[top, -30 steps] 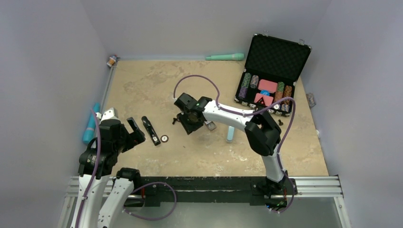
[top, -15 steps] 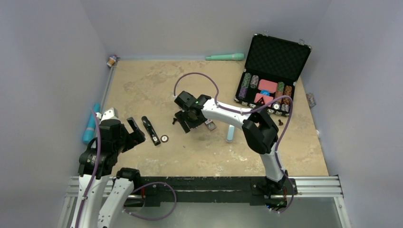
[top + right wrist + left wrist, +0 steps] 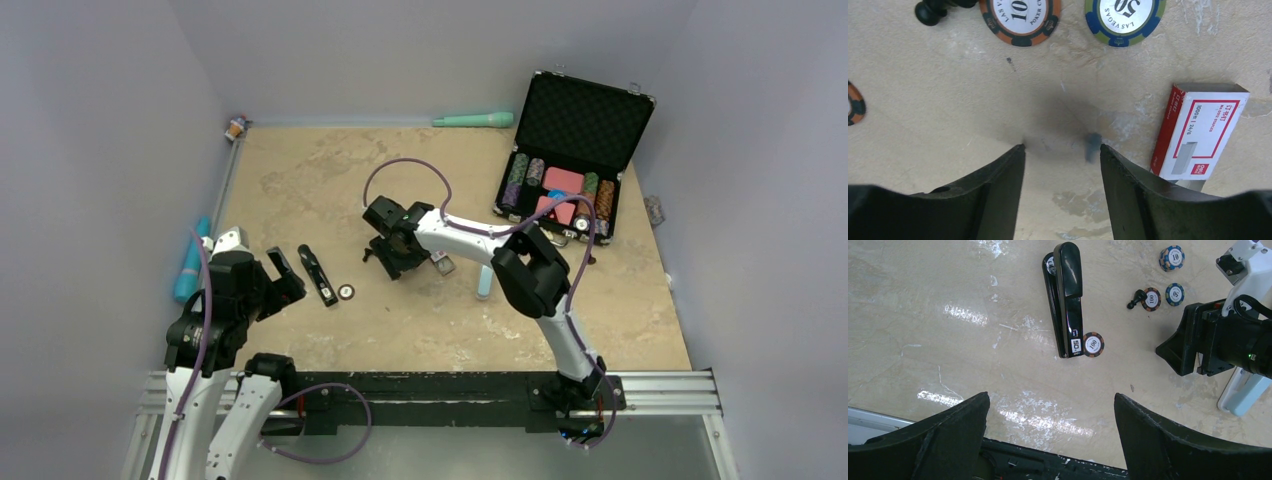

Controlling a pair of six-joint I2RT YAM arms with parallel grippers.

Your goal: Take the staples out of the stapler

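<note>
The black stapler (image 3: 317, 274) lies closed on the table, also in the left wrist view (image 3: 1066, 300). My left gripper (image 3: 288, 277) is open and empty just left of it; in its own view (image 3: 1050, 397) the stapler lies ahead of the fingers. My right gripper (image 3: 392, 258) is open, pointing down close over the table right of the stapler. In the right wrist view (image 3: 1062, 147) a tiny blurred grey strip, the staples (image 3: 1092, 147), shows on the table just inside the right fingertip (image 3: 1113, 160). Nothing is held.
A red-and-white staple box (image 3: 1205, 132) lies right beside the right finger. Poker chips (image 3: 1020, 17) and a black pawn (image 3: 930, 10) lie ahead of it; one chip (image 3: 1093, 344) touches the stapler's end. A light-blue bar (image 3: 485, 282) and an open chip case (image 3: 575, 150) are to the right.
My right gripper has shifted a little left and tipped down toward the table, its elbow swinging left. The left arm and the stapler have not moved.
</note>
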